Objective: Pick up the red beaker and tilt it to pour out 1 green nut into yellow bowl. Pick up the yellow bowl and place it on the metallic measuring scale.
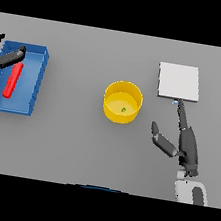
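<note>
The yellow bowl (122, 102) stands at the table's middle with one small green nut (123, 109) inside it. The red beaker (12, 80) lies on its side in a blue bin (35, 85) at the far left. My left hand (5, 59) is open over the bin's far left corner, with fingers spread just above the beaker's top end. The metallic measuring scale (178, 81) is a pale square plate at the back right. My right hand (187, 144) is open in front of the scale, right of the bowl. Its straight fingers point at the scale's near edge and its thumb sticks out towards the bowl.
Bare grey table lies between the bin and the bowl, and between the bowl and my right hand.
</note>
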Tool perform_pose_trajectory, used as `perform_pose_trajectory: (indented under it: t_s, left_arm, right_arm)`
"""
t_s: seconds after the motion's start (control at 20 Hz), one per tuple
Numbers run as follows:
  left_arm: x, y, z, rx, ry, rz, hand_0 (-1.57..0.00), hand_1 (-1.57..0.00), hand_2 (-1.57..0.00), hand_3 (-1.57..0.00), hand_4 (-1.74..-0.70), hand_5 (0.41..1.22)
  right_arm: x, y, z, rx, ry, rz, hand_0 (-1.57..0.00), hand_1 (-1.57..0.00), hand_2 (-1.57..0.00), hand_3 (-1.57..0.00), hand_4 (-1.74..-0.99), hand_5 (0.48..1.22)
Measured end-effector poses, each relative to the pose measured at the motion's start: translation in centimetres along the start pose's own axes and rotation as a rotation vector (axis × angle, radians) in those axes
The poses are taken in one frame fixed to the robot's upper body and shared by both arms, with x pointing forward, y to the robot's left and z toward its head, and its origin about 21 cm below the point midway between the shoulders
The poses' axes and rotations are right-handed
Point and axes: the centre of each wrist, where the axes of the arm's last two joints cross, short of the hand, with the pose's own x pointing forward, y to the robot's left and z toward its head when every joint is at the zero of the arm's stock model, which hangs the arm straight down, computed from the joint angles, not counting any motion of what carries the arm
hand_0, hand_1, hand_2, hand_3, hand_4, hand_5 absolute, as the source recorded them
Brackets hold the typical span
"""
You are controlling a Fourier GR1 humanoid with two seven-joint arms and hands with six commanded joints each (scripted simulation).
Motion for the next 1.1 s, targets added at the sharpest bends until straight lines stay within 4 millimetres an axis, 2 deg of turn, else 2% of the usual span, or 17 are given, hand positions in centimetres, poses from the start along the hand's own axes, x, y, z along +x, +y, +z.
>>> perform_pose_trajectory:
  t_s: [0.1, 0.2, 0.25, 0.3, 0.45, 0.55, 0.75, 0.85, 1.1]
  left_arm:
    - [0.1, 0.2, -0.1, 0.008, -0.036, 0.023, -0.05, -0.04, -0.04, -0.04, -0.79, 0.671]
    - [0.0, 0.0, -0.2, 0.017, -0.045, 0.027, -0.03, -0.03, -0.03, -0.02, -0.78, 0.679]
    - [-0.1, 0.0, -0.2, 0.017, -0.044, 0.034, -0.03, -0.02, -0.02, -0.02, -0.78, 0.685]
    - [0.5, 0.1, -0.2, 0.022, -0.055, 0.034, -0.02, -0.02, -0.02, -0.02, -0.78, 0.693]
    - [0.2, -0.4, -0.3, 0.013, -0.046, 0.043, -0.01, -0.01, -0.01, -0.01, -0.79, 0.707]
    - [0.1, -0.6, -0.3, 0.008, -0.046, 0.039, -0.01, 0.00, 0.00, 0.00, -0.79, 0.710]
    - [0.0, -1.0, -0.3, 0.001, -0.047, 0.034, 0.00, 0.00, 0.00, 0.00, -0.79, 0.712]
    - [-0.1, -0.5, -0.4, 0.010, -0.043, 0.034, 0.00, 0.00, 0.00, 0.00, -0.79, 0.719]
    - [0.8, -0.9, -0.3, 0.004, -0.066, 0.029, 0.00, 0.00, 0.00, 0.00, -0.80, 0.721]
  right_arm:
    - [0.0, -0.2, -0.1, 0.002, 0.002, 0.050, 0.00, 0.00, 0.00, 0.00, -1.198, 0.662]
    - [0.6, 0.1, -0.8, 0.046, -0.035, 0.058, 0.00, 0.00, 0.00, 0.00, -1.162, 0.694]
    - [0.4, -0.1, -0.9, 0.089, -0.049, 0.076, 0.00, 0.00, 0.00, 0.00, -1.180, 0.708]
    - [0.7, -0.2, -1.5, 0.129, -0.070, 0.109, 0.00, 0.00, 0.00, 0.00, -1.202, 0.709]
    - [2.0, -0.6, -3.3, 0.234, -0.119, 0.214, 0.00, 0.00, 0.00, 0.00, -1.255, 0.700]
    - [2.7, -0.8, -4.4, 0.310, -0.107, 0.339, 0.00, 0.00, 0.00, 0.00, -1.278, 0.683]
    - [4.5, -1.2, -6.8, 0.464, -0.206, 0.611, 0.00, 0.00, 0.00, 0.00, -1.276, 0.668]
    - [5.3, -0.5, -8.1, 0.537, -0.231, 0.719, 0.00, 0.00, 0.00, 0.00, -1.270, 0.664]
    - [6.3, 1.6, -10.2, 0.683, -0.272, 0.823, 0.00, 0.00, 0.00, 0.00, -1.274, 0.662]
